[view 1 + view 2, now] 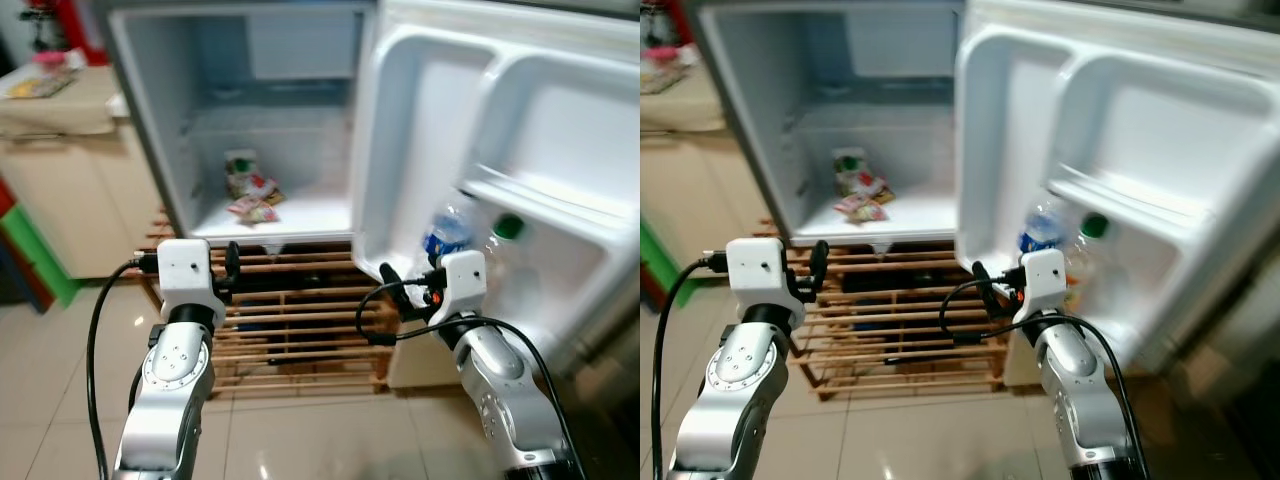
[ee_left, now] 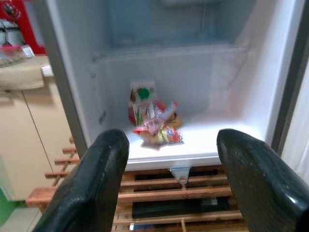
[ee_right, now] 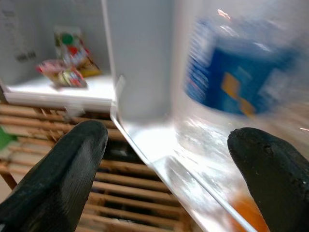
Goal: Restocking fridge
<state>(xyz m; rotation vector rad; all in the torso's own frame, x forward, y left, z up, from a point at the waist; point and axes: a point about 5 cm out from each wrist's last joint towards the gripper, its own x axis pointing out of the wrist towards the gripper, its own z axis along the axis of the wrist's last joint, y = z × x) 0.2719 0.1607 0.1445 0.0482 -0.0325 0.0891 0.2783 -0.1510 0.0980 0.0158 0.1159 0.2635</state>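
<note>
Standing upright just ahead of the wide-open, empty right gripper (image 3: 164, 159): clear blue-labelled plastic water bottle (image 1: 447, 232) in the white fridge-door shelf (image 1: 560, 265); left gripper (image 2: 169, 174) likewise open and empty, farther off.

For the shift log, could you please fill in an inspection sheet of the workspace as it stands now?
Surface: fridge floor white, mostly bare; tiled room floor glossy.
Job's things: snack packets near the front of the open fridge; blue-label water bottle and green-capped bottle standing in the door shelf.
Clutter: nothing seen inside the fridge beyond the packets.
Grippers: left pincer open, empty, facing the fridge interior; right pincer open, empty, close to the water bottle.
Cables: black cable looping from the left wrist, another at the right wrist.
Surroundings: wooden slatted rack under the fridge; beige cabinet to the robot's left.
</note>
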